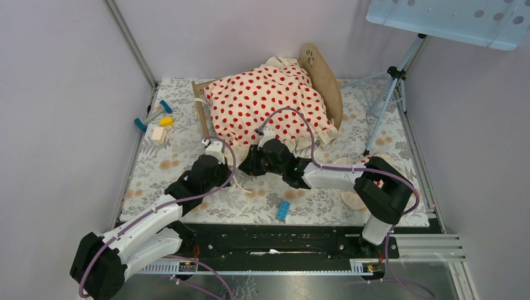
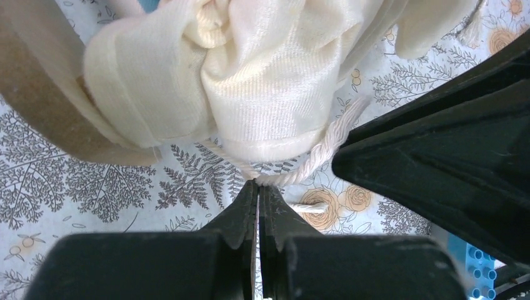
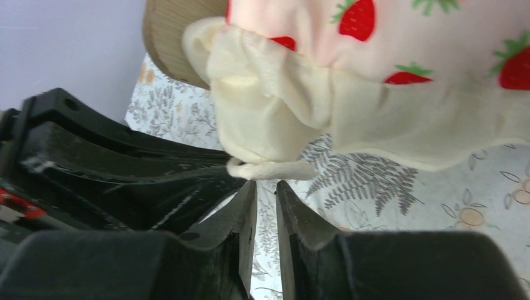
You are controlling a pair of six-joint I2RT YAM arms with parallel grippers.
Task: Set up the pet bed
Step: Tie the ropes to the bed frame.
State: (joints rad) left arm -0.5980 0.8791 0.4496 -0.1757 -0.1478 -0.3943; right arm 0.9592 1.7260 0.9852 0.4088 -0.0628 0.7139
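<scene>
Far centre: pet bed point(image 1: 325, 81), long axis left-right, slightly skewed.

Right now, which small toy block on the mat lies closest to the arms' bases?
The blue studded brick, alone at the floral mat's near edge; the yellow block, cream block and blue pieces cluster far left.

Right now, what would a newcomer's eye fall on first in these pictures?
The red-dotted blanket dominates, heaped over the pet bed at the far centre. At its near edge both arms meet: the left gripper is shut on a white cord, the right gripper slightly open just below the ruffle.
</scene>
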